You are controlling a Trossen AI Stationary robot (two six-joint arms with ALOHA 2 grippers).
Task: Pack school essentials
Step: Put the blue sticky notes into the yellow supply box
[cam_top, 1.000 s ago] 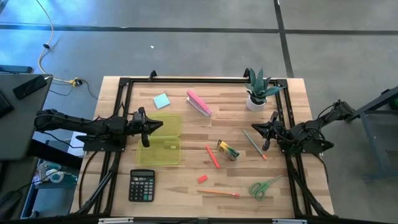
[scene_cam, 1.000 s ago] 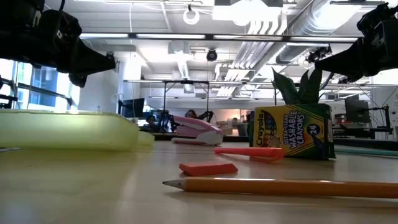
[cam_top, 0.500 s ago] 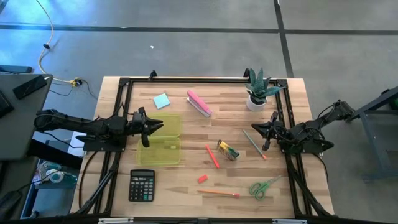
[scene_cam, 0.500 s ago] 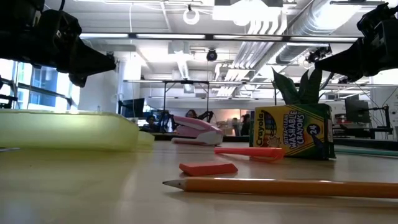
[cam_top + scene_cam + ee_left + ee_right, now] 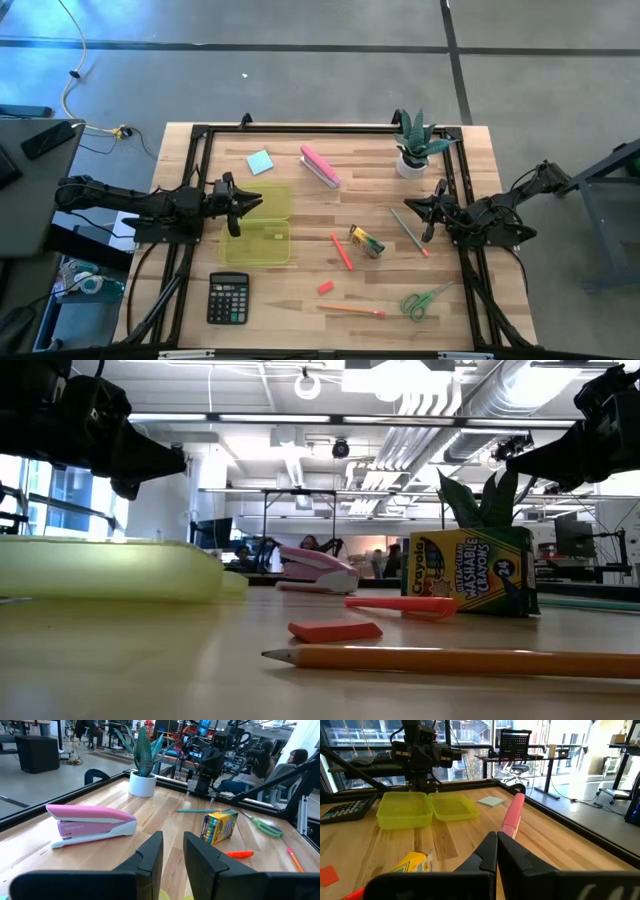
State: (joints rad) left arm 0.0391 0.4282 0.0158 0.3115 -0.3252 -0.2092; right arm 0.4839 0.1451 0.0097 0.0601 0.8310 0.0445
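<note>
Left gripper [image 5: 245, 207] hovers over the yellow case [image 5: 256, 228], fingers slightly apart, empty. Right gripper [image 5: 425, 212] beside the green pencil [image 5: 408, 230], fingers closed, empty.

We see a translucent yellow-green case [image 5: 256, 225], a pink-and-white stapler [image 5: 320, 167], a light-blue note pad [image 5: 260, 162], a black calculator [image 5: 228, 298], a red eraser [image 5: 326, 287], a red-orange marker [image 5: 341, 251], green-handled scissors [image 5: 428, 299], a yellow-and-green crayon box [image 5: 366, 241] printed with multicoloured crayons, and an orange pencil [image 5: 352, 310] on the pale striped wooden table [image 5: 300, 215].

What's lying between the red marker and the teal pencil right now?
The crayon box lies between the red marker and the teal pencil, touching neither; the high view shows it.
</note>
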